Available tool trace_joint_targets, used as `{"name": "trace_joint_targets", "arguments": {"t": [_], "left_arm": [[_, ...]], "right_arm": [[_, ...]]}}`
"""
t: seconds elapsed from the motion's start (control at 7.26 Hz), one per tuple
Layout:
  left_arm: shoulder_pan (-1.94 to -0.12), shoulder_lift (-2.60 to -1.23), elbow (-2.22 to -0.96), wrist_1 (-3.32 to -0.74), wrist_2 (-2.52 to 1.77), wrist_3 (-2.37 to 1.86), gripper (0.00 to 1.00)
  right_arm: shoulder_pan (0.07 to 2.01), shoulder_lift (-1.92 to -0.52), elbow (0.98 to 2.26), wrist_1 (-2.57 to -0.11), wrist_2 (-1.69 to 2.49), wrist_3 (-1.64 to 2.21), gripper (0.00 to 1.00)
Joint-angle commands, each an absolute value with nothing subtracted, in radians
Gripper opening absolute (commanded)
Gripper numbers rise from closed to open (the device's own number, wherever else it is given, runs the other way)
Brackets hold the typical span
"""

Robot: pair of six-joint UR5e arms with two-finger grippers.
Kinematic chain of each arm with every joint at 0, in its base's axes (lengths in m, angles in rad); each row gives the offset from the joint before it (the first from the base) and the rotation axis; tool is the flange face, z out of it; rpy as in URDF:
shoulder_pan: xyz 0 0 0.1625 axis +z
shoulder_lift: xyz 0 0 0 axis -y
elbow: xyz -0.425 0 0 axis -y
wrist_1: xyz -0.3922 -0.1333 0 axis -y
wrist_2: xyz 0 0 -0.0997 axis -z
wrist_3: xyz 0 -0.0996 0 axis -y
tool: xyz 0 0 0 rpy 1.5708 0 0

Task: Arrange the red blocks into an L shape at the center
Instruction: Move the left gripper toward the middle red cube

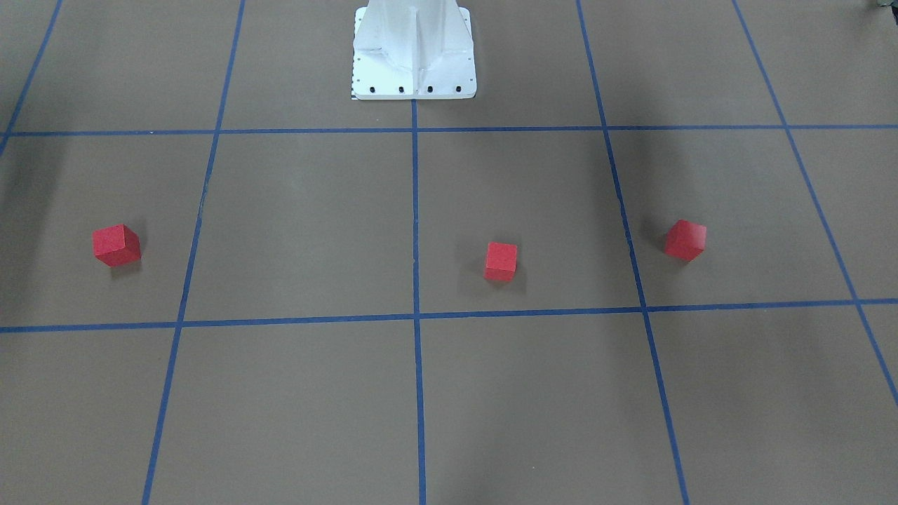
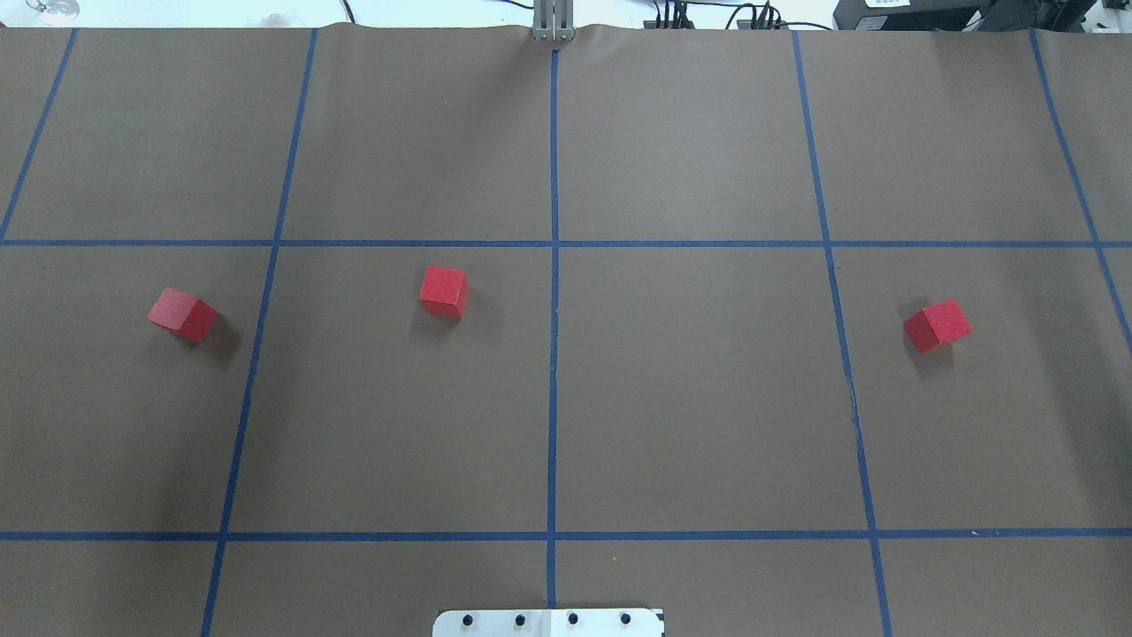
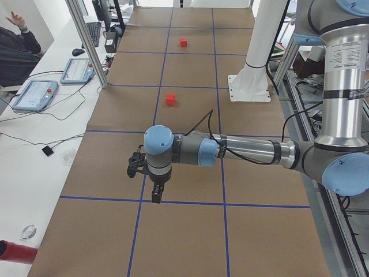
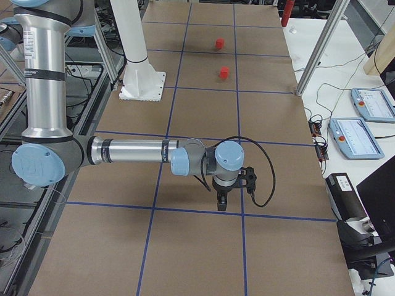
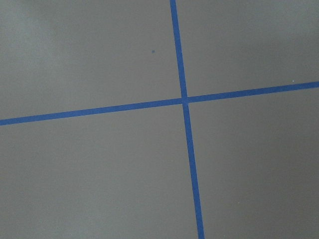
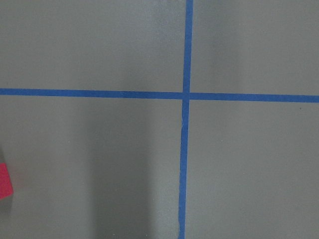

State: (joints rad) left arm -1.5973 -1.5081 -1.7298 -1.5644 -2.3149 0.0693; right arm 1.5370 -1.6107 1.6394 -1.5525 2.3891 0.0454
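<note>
Three red blocks lie apart in one row of the brown grid: the left block (image 2: 183, 314) (image 1: 685, 240), the middle block (image 2: 443, 291) (image 1: 501, 261) and the right block (image 2: 937, 325) (image 1: 116, 245). The center crossing (image 2: 554, 243) (image 1: 417, 317) is bare; the middle block lies closest to it. My left gripper (image 3: 155, 198) shows only in the exterior left view and my right gripper (image 4: 221, 205) only in the exterior right view, both pointing down above the table; I cannot tell if they are open or shut. A red block edge (image 6: 4, 181) shows in the right wrist view.
A white post on a plate stands at the table's near edge. Operator desks with tablets (image 3: 36, 94) (image 4: 358, 137) and metal frame posts (image 3: 86, 43) line the far side. A person (image 3: 14, 52) sits at the desk.
</note>
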Motion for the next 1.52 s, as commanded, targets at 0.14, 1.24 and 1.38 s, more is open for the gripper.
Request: {"name": "trace_joint_targets", "arguments": {"t": [0.14,1.24,1.38], "left_arm": [[-1.597,-1.508,-1.727,-1.565,-2.316,0.063,1.00],[-1.245,-1.828,-1.813,-1.713,-2.395,-0.437,1.00],[-1.126,-1.901,-1.845,-1.713,-2.305,-0.700,1.00]], "right_arm": [[1.539,-1.595,1.644,-1.551,2.388,0.048,0.99],[1.542,-1.577,1.748,-1.552,2.394,0.051,0.99],[1.542,-1.578,1.761,-1.551,2.395,0.051,0.99]]}}
